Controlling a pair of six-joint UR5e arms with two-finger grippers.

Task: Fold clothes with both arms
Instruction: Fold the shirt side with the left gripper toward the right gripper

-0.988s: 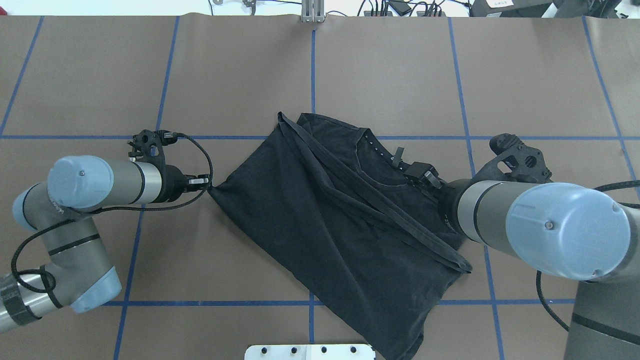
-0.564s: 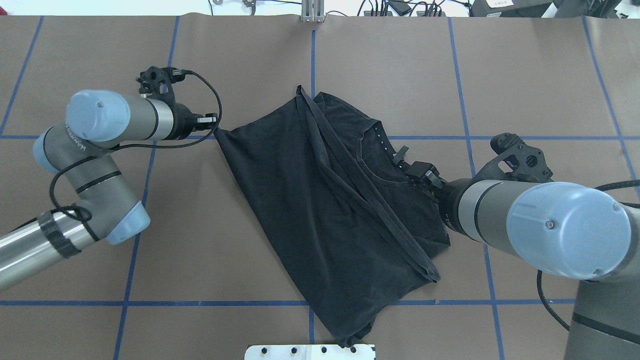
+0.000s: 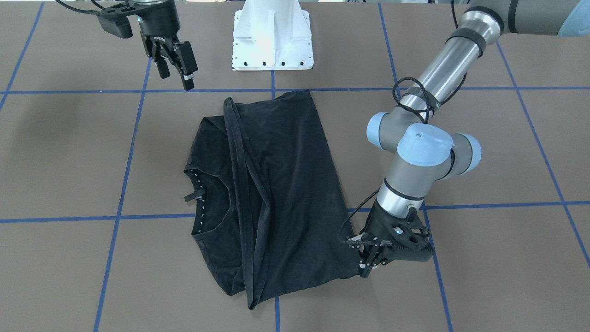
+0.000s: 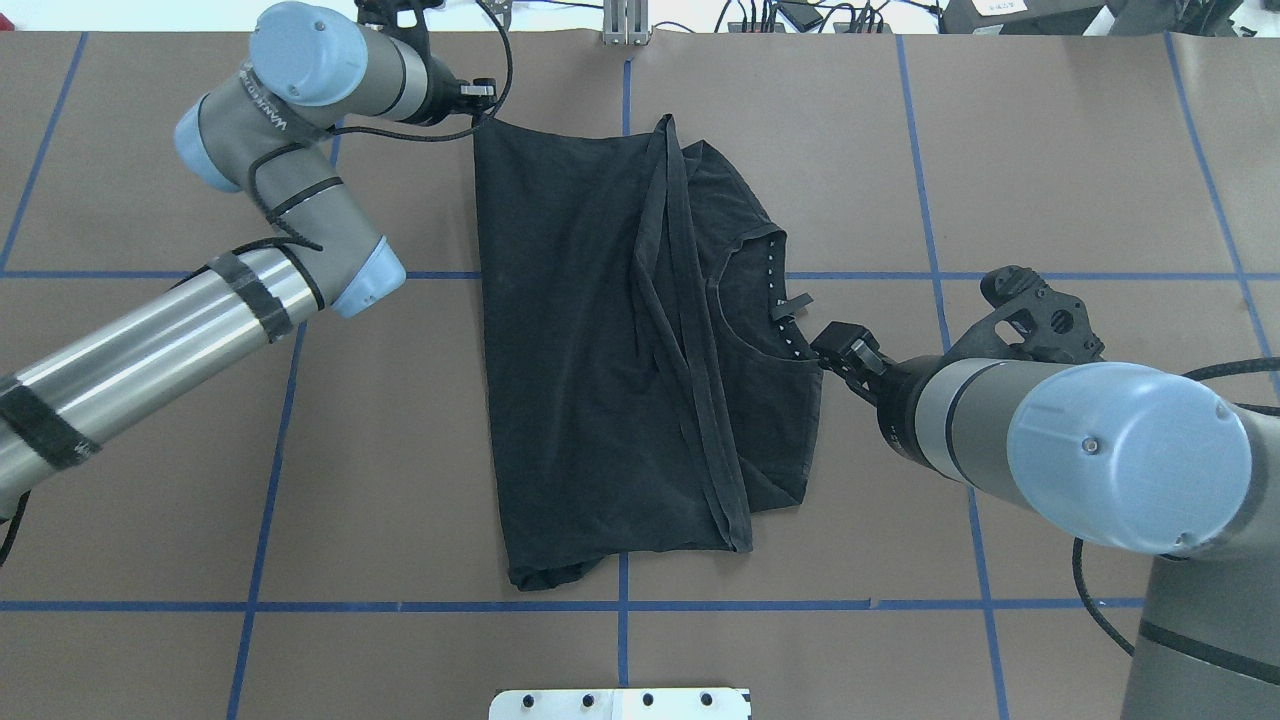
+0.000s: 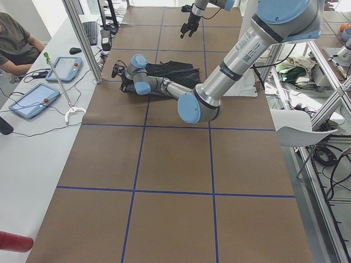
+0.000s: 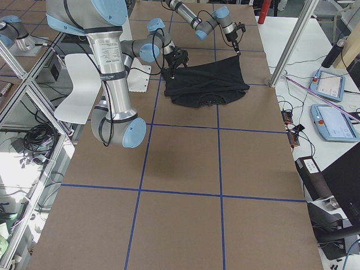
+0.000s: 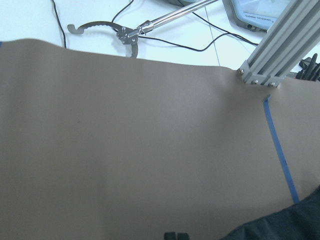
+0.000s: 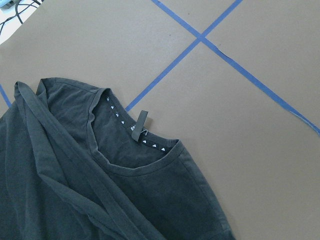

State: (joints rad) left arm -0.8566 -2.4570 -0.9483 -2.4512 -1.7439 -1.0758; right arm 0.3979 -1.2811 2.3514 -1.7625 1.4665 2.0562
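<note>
Exterior front-facing view: left gripper (image 3: 367, 269) is pinched down narrow on one corner of the black T-shirt (image 3: 286, 184), tips held above the brown table (image 3: 484, 276); the cloth edge runs straight into the jaws. That corner is the one farthest from the white base (image 3: 272, 41), on the robot's left of it. Left wrist cam agrees: two fingertips (image 7: 170, 235) at the bottom edge, nearly together, with black fabric in the lower right corner beside them. The pinch point itself is out of that view. Right gripper (image 3: 176, 76) is spread open, holding nothing and touching nothing, hanging clear above the table on the robot's right of the base. Overhead exterior puts it just off the shirt's collar-side edge, apart from the cloth. Right wrist cam looks down on the collar (image 8: 135, 172), with a small neck loop (image 8: 141, 122) and a row of white triangle marks inside the neckband. T-shirt lies mostly flat straight out in front of the base, near it but not touching, long axis pointing away from the base. It's folded lengthwise: one side is laid over the body, and a hem band (image 4: 700, 380) runs as a ridge down the middle, away from the base. Collar opening sits on the robot's right half of the shirt. Outside the collar, only plain black fabric shows. The end nearest the base is slightly bunched at its left corner. Blue tape lines (image 3: 138, 138) cross the table under and around the shirt.
</note>
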